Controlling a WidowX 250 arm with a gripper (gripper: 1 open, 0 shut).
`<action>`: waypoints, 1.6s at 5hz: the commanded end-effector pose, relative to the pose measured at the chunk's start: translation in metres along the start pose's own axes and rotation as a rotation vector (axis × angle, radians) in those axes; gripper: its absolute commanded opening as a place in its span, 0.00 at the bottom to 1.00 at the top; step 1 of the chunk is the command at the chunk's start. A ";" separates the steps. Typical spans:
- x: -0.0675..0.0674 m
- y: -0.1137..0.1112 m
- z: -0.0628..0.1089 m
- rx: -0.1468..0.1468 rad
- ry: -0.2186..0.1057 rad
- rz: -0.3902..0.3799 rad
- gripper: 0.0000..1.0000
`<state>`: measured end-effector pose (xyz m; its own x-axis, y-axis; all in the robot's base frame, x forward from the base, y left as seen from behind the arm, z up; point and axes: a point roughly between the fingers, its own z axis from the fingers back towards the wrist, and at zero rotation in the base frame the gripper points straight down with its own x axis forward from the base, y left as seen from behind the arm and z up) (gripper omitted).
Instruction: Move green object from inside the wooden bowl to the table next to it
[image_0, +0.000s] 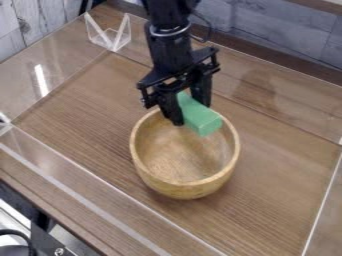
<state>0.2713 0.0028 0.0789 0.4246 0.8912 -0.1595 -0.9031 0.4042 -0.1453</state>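
Note:
The green object (201, 117) is a small mid-green block held in the air, tilted, just above the far rim of the wooden bowl (185, 154). My black gripper (186, 104) comes down from above with its fingers closed on the block's upper end. The bowl is round, light tan and has nothing inside it. It rests on the dark brown wood-grain table (94, 100). Part of the block is hidden behind the fingers.
Clear acrylic walls (54, 60) run round the table's edges. A small clear wire-like stand (107, 32) sits at the far left. Bare tabletop lies left of the bowl and to its right (287, 130).

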 end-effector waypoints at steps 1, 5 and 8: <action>0.004 0.000 0.012 -0.059 -0.015 0.051 0.00; -0.004 -0.016 -0.006 -0.148 -0.093 0.275 0.00; -0.003 -0.008 -0.002 -0.208 -0.178 0.612 0.00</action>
<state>0.2718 -0.0020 0.0657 -0.2045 0.9731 -0.1060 -0.9496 -0.2235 -0.2197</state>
